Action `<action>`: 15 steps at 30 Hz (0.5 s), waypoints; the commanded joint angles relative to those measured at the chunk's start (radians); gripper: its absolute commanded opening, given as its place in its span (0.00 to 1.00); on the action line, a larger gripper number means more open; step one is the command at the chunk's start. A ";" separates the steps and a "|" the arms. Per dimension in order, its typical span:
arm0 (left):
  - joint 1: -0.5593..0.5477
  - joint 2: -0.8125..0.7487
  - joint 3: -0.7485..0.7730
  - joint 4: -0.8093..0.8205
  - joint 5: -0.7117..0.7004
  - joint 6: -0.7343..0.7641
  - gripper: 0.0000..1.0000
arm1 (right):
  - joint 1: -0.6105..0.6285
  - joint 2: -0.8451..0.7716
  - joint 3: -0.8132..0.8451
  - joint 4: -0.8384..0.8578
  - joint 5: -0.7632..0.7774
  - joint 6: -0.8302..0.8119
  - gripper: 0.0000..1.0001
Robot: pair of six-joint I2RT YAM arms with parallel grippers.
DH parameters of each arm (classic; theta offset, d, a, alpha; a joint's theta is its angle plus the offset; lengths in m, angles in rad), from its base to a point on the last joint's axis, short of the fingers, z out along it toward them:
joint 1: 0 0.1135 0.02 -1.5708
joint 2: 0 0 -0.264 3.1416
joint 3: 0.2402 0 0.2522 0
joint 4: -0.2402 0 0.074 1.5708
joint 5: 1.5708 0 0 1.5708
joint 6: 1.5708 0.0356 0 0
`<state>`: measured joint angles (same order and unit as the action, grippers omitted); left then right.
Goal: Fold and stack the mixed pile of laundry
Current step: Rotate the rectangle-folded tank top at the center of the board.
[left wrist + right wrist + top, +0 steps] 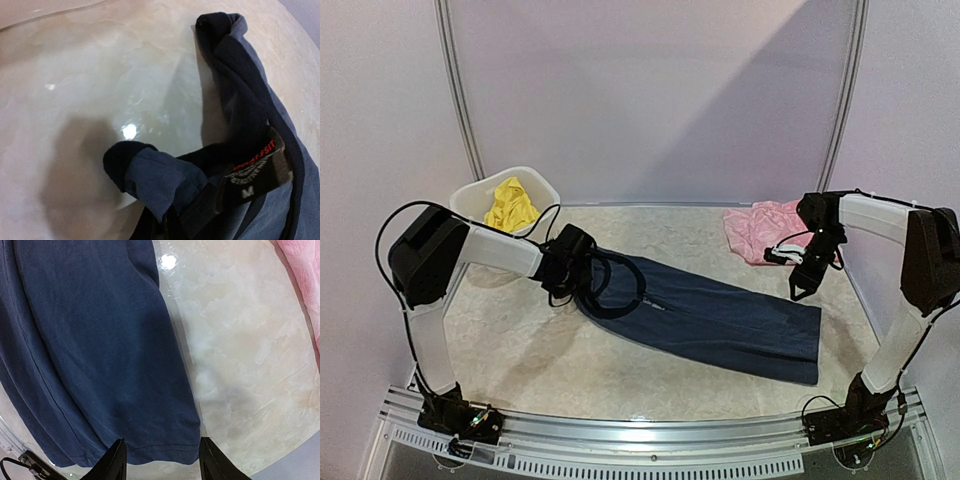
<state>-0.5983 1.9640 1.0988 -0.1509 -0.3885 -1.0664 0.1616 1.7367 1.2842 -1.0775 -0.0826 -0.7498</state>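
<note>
The navy sleeveless top (720,318) lies spread flat across the middle of the table, straps to the left and hem to the right. My left gripper (576,264) is at the strap end, shut on a bunched shoulder strap (160,177). The cloth is pinched between its fingers; a neck label (256,169) with red lettering sits beside it. My right gripper (162,462) hovers open above the hem (165,450), touching nothing. The pink ruffled piece (760,228) lies at the back right, behind the right gripper. The yellow piece (510,205) sits in the white tub.
The white plastic tub (470,198) stands at the back left, just behind the left arm. A metal rail (650,440) runs along the near table edge. Curved poles and pale walls close off the back.
</note>
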 commanded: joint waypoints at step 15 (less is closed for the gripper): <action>0.106 0.043 0.091 -0.099 0.054 0.131 0.01 | -0.019 0.050 0.026 0.004 -0.025 -0.007 0.50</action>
<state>-0.5125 2.0438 1.2263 -0.1825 -0.3294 -0.9749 0.1474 1.7439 1.2858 -1.0767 -0.0856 -0.7494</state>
